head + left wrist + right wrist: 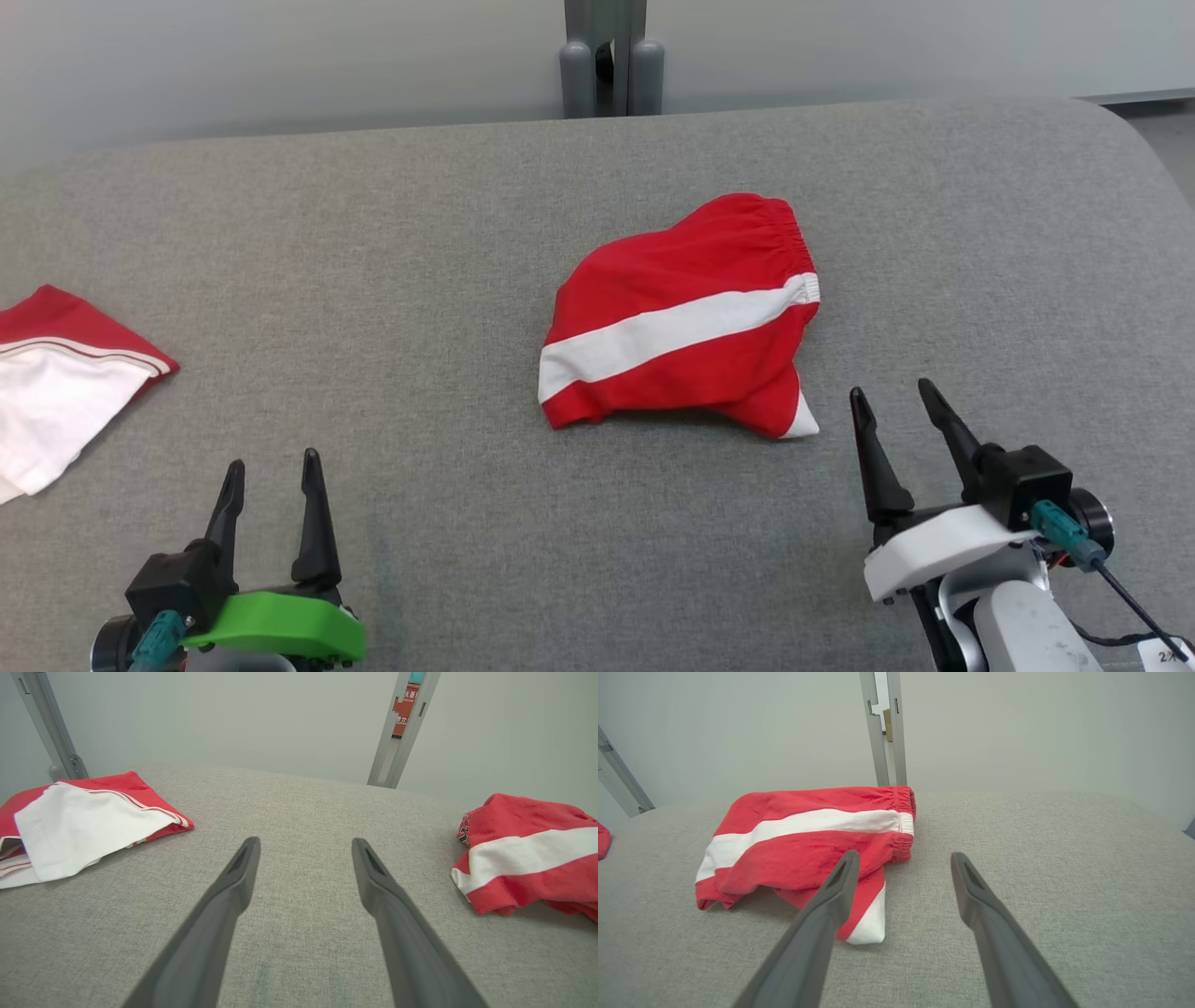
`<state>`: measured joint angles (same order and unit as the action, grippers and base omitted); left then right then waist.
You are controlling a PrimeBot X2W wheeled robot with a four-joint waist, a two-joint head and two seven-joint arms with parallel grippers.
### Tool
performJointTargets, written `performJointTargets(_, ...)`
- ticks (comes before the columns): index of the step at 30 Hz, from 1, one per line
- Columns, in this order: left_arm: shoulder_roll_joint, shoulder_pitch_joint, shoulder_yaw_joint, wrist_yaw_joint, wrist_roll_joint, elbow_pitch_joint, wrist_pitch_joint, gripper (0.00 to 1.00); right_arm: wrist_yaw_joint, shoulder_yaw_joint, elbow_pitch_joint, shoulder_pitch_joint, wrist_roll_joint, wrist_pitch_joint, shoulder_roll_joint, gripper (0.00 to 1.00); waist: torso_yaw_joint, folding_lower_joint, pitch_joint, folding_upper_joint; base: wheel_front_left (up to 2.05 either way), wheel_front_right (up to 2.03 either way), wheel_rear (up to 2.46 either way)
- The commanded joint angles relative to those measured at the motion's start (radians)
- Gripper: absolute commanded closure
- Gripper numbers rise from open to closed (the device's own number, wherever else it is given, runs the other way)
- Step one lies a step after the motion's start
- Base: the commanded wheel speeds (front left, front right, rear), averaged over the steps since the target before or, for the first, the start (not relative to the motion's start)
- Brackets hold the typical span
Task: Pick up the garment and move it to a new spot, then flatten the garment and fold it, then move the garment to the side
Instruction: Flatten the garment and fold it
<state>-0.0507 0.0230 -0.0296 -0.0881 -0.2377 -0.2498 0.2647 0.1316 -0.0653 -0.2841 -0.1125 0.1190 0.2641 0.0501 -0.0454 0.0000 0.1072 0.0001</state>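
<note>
shorts (686, 313) lie bunched on the grey table (420, 280). both grippers, left (274, 471) and right (889, 394), hover wide open, empty.

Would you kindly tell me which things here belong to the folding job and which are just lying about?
Job: shorts; left end effector and right end effector, both open and empty.
Lying about: other garment at the far left; grey post at the back.
</note>
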Motion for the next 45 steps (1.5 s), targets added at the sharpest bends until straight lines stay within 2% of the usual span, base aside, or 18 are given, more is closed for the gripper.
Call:
performJointTargets(1,-0.001,0.024,0.005,-0.002,-0.005,0.001,0.0,0.0,-0.002,0.009,-0.002,-0.022,-0.007,0.001,0.002,0.0,0.01,0.0,0.027,-0.0001,0.0,0.0,0.0)
performJointTargets(14,-0.001,0.091,0.074,-0.013,-0.003,0.001,0.0,0.0,-0.002,0.096,-0.101,-0.213,-0.015,0.0,0.013,0.0,0.113,0.0,0.141,-0.0001,0.0,0.0,0.0)
performJointTargets(23,-0.001,0.121,0.139,-0.025,-0.01,-0.006,0.0,0.0,-0.002,0.133,-0.21,-0.302,0.051,0.001,0.045,0.0,0.184,0.0,0.196,-0.0001,0.0,0.0,0.0)
performJointTargets(34,-0.001,0.136,0.154,-0.036,0.006,-0.008,0.0,0.0,-0.002,0.041,-0.269,-0.338,0.143,0.0,0.102,0.0,0.204,0.0,0.224,-0.0001,0.0,0.0,0.0)
performJointTargets(35,-0.001,0.135,0.157,-0.034,0.003,-0.007,0.0,0.0,-0.002,0.034,-0.266,-0.34,0.147,0.0,0.107,0.31,0.202,0.0,0.224,-0.0001,0.0,0.0,0.0)
performJointTargets(36,-0.001,0.134,0.16,-0.035,0.001,-0.007,0.0,0.0,-0.002,0.024,-0.27,-0.337,0.148,0.0,0.112,0.76,0.202,0.0,0.224,-0.0001,0.0,0.0,0.0)
performJointTargets(37,-0.001,0.133,0.165,-0.035,-0.003,-0.007,0.0,0.0,-0.002,0.018,-0.264,-0.334,0.151,0.0,0.115,1.0,0.201,0.0,0.222,-0.0001,0.0,0.0,0.0)
performJointTargets(40,-0.001,0.129,0.173,-0.034,-0.009,-0.012,0.0,0.0,-0.002,-0.001,-0.235,-0.326,0.151,0.0,0.126,1.0,0.2,0.0,0.212,-0.0001,0.0,0.0,0.0)
performJointTargets(45,-0.001,0.116,0.189,-0.035,-0.02,-0.021,0.0,0.0,-0.002,-0.017,-0.102,-0.318,0.137,0.0,0.136,1.0,0.208,0.0,0.174,-0.0001,0.0,0.0,0.0)
